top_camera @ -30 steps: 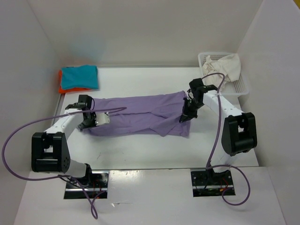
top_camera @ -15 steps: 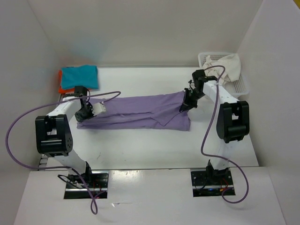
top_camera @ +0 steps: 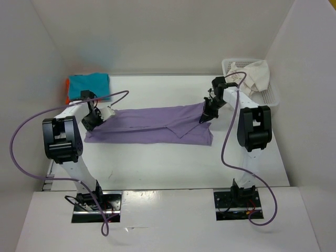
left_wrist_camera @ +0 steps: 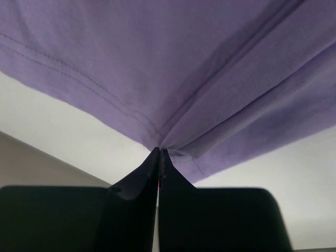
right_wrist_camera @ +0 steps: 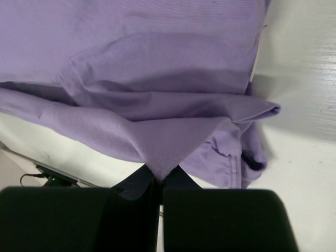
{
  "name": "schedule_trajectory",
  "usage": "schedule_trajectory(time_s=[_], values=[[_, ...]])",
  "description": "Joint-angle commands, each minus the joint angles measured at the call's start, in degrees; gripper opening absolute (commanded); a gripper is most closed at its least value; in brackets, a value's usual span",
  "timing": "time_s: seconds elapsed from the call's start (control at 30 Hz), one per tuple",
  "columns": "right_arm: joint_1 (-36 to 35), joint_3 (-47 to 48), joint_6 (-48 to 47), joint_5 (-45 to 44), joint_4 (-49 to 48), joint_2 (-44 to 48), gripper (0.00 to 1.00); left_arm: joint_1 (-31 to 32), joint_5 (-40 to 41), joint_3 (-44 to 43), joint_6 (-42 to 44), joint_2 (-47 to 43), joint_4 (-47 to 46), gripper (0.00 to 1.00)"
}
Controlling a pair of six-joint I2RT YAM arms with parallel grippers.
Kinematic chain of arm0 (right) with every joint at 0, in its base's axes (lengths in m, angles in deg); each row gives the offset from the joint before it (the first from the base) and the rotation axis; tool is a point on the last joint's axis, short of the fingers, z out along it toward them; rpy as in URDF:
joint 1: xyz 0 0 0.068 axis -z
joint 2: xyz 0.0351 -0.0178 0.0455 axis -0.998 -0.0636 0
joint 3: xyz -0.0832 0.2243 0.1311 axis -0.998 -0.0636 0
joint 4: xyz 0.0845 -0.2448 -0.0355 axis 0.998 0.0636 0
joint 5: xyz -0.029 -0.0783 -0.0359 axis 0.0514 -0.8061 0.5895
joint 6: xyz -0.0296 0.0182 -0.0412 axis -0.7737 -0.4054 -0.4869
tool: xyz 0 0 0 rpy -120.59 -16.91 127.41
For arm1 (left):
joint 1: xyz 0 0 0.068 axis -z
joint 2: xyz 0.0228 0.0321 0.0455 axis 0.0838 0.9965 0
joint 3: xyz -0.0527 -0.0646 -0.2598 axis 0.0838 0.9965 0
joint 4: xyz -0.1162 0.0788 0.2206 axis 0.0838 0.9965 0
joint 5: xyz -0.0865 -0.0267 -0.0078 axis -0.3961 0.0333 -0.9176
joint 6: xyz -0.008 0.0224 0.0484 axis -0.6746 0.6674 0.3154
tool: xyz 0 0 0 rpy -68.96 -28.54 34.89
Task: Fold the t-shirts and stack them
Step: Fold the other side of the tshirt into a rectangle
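purple shirt (top_camera: 152, 126) held spread over table (top_camera: 157, 163) between both jaws: left jaws clamped on one end, right jaws on other. Light, floppy, non-slippery cloth; probably best pinched at hems, corners.

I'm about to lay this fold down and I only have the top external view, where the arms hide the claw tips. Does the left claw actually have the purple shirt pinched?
Observer: Yes. In the left wrist view the left claw is shut on the lavender t-shirt, and creases fan out from its tips.
Operator: Which part of the shirt is it on?
Observer: An edge, right where a double-stitched hem runs into the tips.
Operator: And the right side?
Observer: The right wrist view shows the right claw shut on a pointed fold of the same shirt, hanging above the table.
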Motion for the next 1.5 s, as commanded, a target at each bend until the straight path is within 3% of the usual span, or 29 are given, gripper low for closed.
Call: schedule_trajectory(time_s=[0.0,0.13,0.17,0.3,0.43,0.6,0.67,0.8,1.0,1.17,1.33,1.47], values=[[0.08,3.15,-0.96,-2.22,0.18,-1.37,0.01,-0.39,-0.35,-2.61,-3.59,2.38,-0.94,0.0],[0.61,4.46,0.52,-4.68,-2.18,-3.29,0.13,-0.39,0.89,-4.8,-7.1,3.44,-3.92,0.09],[0.61,5.86,1.23,-5.73,-2.89,-3.91,0.13,-0.39,2.2,-5.68,-7.98,3.44,-4.45,0.13],[0.61,8.77,3.16,-7.49,-5.79,-5.06,0.29,-0.39,6.59,-7.0,-13.08,3.44,-9.62,0.34],[0.61,9.56,4.4,-9.42,-7.2,-4.01,0.39,-0.39,11.34,-8.23,-17.48,3.44,-11.83,0.48],[0.08,4.3,5.71,-16.1,-6.59,6.08,0.48,-0.92,12.76,-10.25,-19.06,2.13,-12.45,0.57],[0.08,-2.28,7.29,-18.65,-6.59,10.56,0.55,-2.76,12.76,-10.87,-19.68,0.02,-11.75,0.58],[0.08,-16.59,12.21,-19.36,-6.59,20.95,0.6,-4.52,9.6,-10.35,-20.82,-6.48,-7.89,0.6],[0.08,-29.62,17.14,-12.96,-13.52,21.93,0.73,-3.91,5.03,0.53,-21.88,-9.56,-2.26,0.64],[0.08,-30.87,17.76,-12.33,-20.03,18.85,0.89,-5.05,3.18,4.34,-26.43,-4.57,-6.48,0.67],[0.08,-32.0,18.37,-11.45,-22.32,17.8,0.91,-5.05,-2.0,0.73,-30.66,-1.48,-7.7,0.72],[0.08,-34.46,19.42,-8.91,-22.94,16.57,0.76,-5.05,-3.06,0.2,-31.37,2.82,-7.71,0.72]])
